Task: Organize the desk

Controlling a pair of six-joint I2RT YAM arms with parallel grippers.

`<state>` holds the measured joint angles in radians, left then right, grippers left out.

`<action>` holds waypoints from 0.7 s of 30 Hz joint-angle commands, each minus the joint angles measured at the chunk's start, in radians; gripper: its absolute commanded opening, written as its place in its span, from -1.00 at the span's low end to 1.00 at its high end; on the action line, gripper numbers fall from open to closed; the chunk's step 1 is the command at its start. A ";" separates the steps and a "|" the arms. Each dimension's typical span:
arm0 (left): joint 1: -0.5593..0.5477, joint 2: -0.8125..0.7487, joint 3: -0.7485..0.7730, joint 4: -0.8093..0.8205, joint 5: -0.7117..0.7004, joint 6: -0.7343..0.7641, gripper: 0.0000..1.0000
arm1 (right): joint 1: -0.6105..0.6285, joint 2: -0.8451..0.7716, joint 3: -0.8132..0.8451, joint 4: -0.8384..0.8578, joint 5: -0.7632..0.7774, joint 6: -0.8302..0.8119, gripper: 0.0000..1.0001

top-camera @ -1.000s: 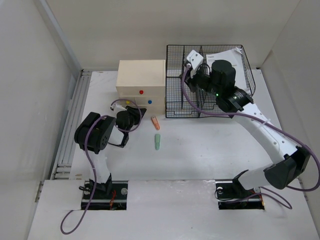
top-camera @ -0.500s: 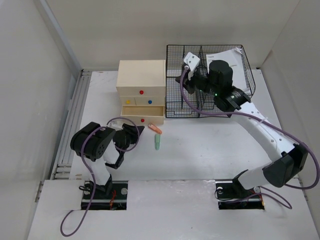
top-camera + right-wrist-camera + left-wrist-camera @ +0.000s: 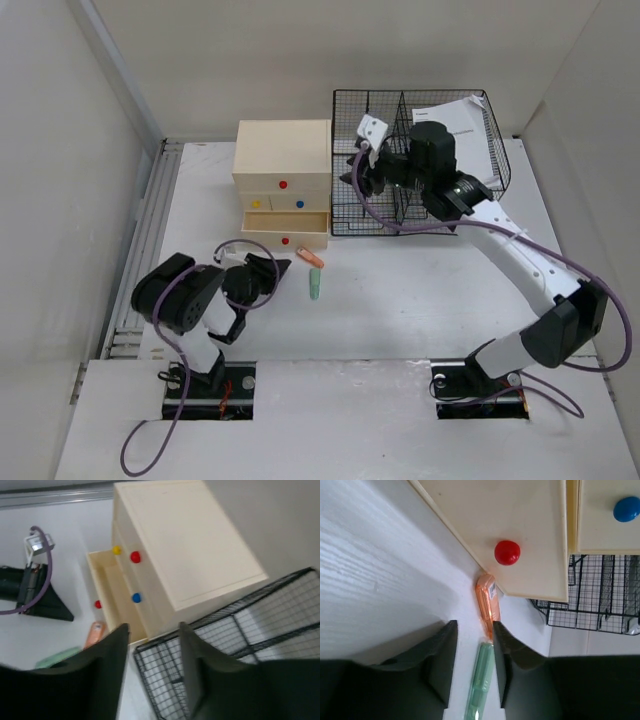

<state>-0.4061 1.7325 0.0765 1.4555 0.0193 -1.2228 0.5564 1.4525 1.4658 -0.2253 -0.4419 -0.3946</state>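
Desk (image 3: pixel 420 300) filled frame centre | bottom drawer (image 3: pixel 285 228) open, upper left | 2 items, orange (image 3: pixel 311 259) and green (image 3: pixel 315 285), lay loose at centre, not stowed | left claw (image 3: pixel 274 268) parted, empty, beside them | right claw (image 3: pixel 354 178) parted, empty, by rack (image 3: pixel 345 210) | task judged early

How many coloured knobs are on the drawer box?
4: an upper red knob, a yellow knob and a blue knob below it, and a lower red knob on the open bottom drawer. None looks hidden.
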 commanded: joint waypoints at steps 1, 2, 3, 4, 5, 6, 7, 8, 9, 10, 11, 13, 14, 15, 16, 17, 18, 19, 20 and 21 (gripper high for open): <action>-0.013 -0.200 -0.152 0.332 0.024 0.094 -0.52 | -0.006 0.075 0.060 -0.107 -0.185 -0.139 0.04; -0.025 -0.276 -0.152 0.260 0.034 0.112 -0.66 | -0.006 0.097 0.083 -0.159 -0.211 -0.179 0.21; -0.025 -0.365 -0.136 0.164 0.034 0.138 -0.82 | -0.006 0.117 0.112 -0.242 -0.230 -0.237 0.44; -0.042 -0.464 -0.076 -0.130 0.025 0.172 -1.00 | -0.006 0.144 0.122 -0.271 -0.230 -0.263 0.71; -0.084 -0.686 -0.025 -0.317 -0.008 0.272 -1.00 | 0.005 0.144 0.122 -0.288 -0.215 -0.288 0.98; -0.120 -0.793 0.033 -0.486 -0.066 0.337 -1.00 | 0.017 0.144 0.122 -0.278 -0.190 -0.309 0.98; -0.157 -0.883 0.119 -0.604 -0.123 0.400 -1.00 | 0.017 0.131 0.076 -0.248 -0.154 -0.309 0.98; -0.183 -1.038 0.158 -0.762 -0.204 0.457 -1.00 | 0.036 0.097 0.055 -0.217 -0.083 -0.309 0.98; -0.198 -1.097 0.199 -0.834 -0.226 0.536 -1.00 | 0.055 0.080 0.036 -0.191 -0.045 -0.309 0.98; -0.198 -1.141 0.241 -0.903 -0.235 0.563 -1.00 | 0.068 0.066 0.009 -0.151 -0.011 -0.309 0.98; -0.207 -1.175 0.331 -1.032 -0.266 0.592 -1.00 | 0.079 0.057 0.008 -0.151 0.005 -0.309 0.98; -0.208 -1.214 0.431 -1.151 -0.266 0.691 -1.00 | 0.099 0.057 0.008 -0.151 0.005 -0.264 0.98; -0.208 -1.214 0.533 -1.209 -0.254 0.727 -0.93 | 0.099 0.066 -0.004 -0.151 -0.007 -0.213 0.98; -0.208 -1.184 0.590 -1.330 -0.242 0.761 -0.82 | 0.132 0.075 -0.004 -0.151 0.018 -0.189 0.98; -0.208 -1.164 0.644 -1.392 -0.223 0.796 -0.70 | 0.154 0.086 -0.016 -0.149 0.057 -0.167 0.82; -0.208 -1.141 0.748 -1.453 -0.208 0.862 -0.63 | 0.178 0.097 -0.048 -0.132 0.110 -0.106 0.56; -0.208 -1.118 0.791 -1.565 -0.187 0.891 -0.55 | 0.206 0.121 -0.068 -0.114 0.170 -0.078 0.18; -0.208 -1.073 0.828 -1.616 -0.177 0.917 -0.48 | 0.270 0.140 -0.085 -0.092 0.325 -0.041 -0.44; -0.208 -1.058 0.859 -1.658 -0.177 0.945 -0.42 | 0.298 0.163 -0.094 -0.080 0.380 -0.020 -0.50; -0.208 -1.047 0.877 -1.685 -0.167 1.006 -0.38 | 0.318 0.187 -0.094 -0.080 0.408 0.018 -0.54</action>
<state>-0.6090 0.6315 0.9024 0.0704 -0.1799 -0.4141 0.7994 1.5803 1.3994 -0.3584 -0.2424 -0.5037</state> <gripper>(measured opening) 0.300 0.249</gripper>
